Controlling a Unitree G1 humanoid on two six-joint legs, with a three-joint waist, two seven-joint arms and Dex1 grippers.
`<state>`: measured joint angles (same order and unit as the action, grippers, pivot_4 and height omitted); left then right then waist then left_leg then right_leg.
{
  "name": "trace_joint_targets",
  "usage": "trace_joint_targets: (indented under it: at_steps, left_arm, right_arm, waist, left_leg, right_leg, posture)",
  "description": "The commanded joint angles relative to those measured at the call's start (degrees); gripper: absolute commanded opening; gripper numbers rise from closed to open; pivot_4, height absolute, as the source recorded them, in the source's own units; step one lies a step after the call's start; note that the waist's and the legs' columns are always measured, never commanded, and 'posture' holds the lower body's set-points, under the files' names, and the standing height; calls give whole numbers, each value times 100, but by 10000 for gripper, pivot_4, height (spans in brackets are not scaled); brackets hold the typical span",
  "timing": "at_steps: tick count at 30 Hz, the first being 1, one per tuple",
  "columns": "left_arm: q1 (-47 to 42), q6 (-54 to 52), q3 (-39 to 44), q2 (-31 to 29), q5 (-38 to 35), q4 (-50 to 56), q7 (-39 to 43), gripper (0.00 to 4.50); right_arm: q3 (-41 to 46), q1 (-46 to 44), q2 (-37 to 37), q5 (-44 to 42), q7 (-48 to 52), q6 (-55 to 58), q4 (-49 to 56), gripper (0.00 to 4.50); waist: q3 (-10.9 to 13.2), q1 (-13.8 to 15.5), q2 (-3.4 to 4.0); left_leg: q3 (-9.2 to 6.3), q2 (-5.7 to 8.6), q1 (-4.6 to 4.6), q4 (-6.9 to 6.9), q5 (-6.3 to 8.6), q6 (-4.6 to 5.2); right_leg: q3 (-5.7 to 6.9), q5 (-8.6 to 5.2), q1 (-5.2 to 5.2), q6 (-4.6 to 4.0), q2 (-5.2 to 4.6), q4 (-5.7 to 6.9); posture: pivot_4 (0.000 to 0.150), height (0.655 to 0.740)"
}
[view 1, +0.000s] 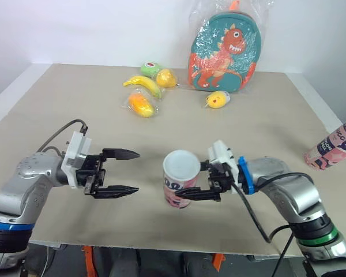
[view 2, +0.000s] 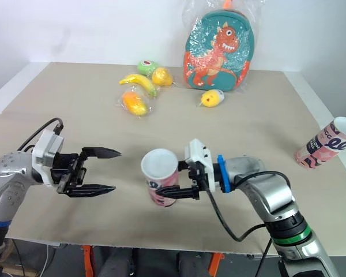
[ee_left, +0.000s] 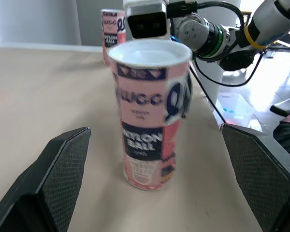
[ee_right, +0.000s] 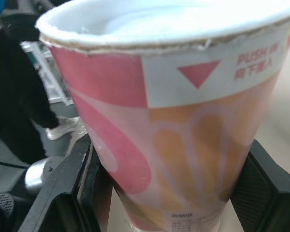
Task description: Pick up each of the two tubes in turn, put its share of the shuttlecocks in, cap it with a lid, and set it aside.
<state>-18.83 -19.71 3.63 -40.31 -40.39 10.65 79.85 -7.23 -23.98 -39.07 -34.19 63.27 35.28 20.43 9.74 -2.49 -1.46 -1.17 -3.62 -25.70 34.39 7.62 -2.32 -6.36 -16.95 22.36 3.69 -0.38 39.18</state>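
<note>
1. Back from the table's front edge, my right gripper (view 1: pixel 191 183) is pinching the tube (view 1: pixel 179 172) low on its wall, one finger on each side. The tube stands upright on the table (view 1: pixel 75 104).
2. Its top is white and looks capped, though I can't be sure a lid is seated.
3. I judge it to be light printed cardboard. The wall seems stiff enough to hold, but a hard squeeze could dent it, and the glossy print may slip. It is tall and narrow, so it should tip easily.
4. I'd grip mid-wall or lower, across its width, and keep pressure gentle and off the rim.
5. My left gripper (view 1: pixel 137 172) hovers just beside the tube on its left, apart from it, with fingers spread wide and nothing between them.
6. Farther right, near the table's edge, the second tube (view 1: pixel 333 145) stands upright.
7. At the back sit bagged toy fruit (view 1: pixel 143 104) and a dinosaur backpack (view 1: pixel 225 52).
</note>
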Motion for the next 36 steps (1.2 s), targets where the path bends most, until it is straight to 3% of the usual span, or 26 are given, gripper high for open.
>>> trace_joint_targets:
  at_steps: [1, 7, 12, 18, 32, 33, 36]
  left_arm:
    - [-544, 96, -171, 307, 51, -196, -72, 45000]
    - [-1456, 65, -369, 1100, 187, -800, -557, 45000]
    - [-1633, 261, -603, 1407, 442, -1127, -461, 45000]
    - [-1825, 619, -831, 1668, 748, -1622, -197, 45000]
    - [-2160, 841, -817, 2023, 1057, -2110, -333, 45000]
    - [-2184, 864, -806, 2042, 1088, -2148, -399, 45000]
    - [-2256, 855, -760, 2099, 1110, -2211, -538, 45000]
  right_arm:
    - [1104, 147, -191, -339, -471, 102, 260, 31041]
    - [3256, 715, -149, -309, -2041, 173, -484, 31041]
    - [3847, 915, -34, -128, -2816, 70, -1070, 31041]
    - [4040, 910, 15, -53, -3381, 83, -1397, 31041]
    - [3628, 758, -159, 680, -3466, -320, -2555, 31041]
    - [3668, 744, -122, 561, -3378, -256, -2619, 37193]
    - [3681, 798, -99, 453, -3213, -230, -2603, 44663]
  waist:
    - [3, 29, -3]
    - [7, 93, -11]
    - [11, 15, 5]
    - [12, -14, 21]
    - [10, -16, 23]
    - [10, -16, 23]
    - [10, -16, 23]
  left_leg:
    - [-2, 2, -1, 0, 0, 0]
    - [-5, 10, -12, 6, 0, 1]
    - [-5, 12, -12, 0, 6, 12]
    - [-4, 14, -11, 3, 5, 12]
    - [-6, 17, -8, 8, 4, 12]
    - [-6, 17, -5, 8, 4, 12]
    - [-6, 17, -2, 10, 4, 12]
  right_leg:
    - [1, 0, -1, 2, 0, 0]
    - [-3, 9, -3, 19, -1, -10]
    - [-8, 17, 0, -11, 3, -11]
    - [-10, 23, -2, -10, 2, -11]
    - [-9, 25, -12, -1, 1, -11]
    - [-9, 24, -15, 0, 1, -11]
    - [-9, 20, -19, 8, 1, -11]
  posture:
    - [1500, 7400]
    - [1500, 7400]
    - [1500, 7400]
    - [1500, 7400]
    - [1500, 7400]
    - [1500, 7400]
    - [1500, 7400]
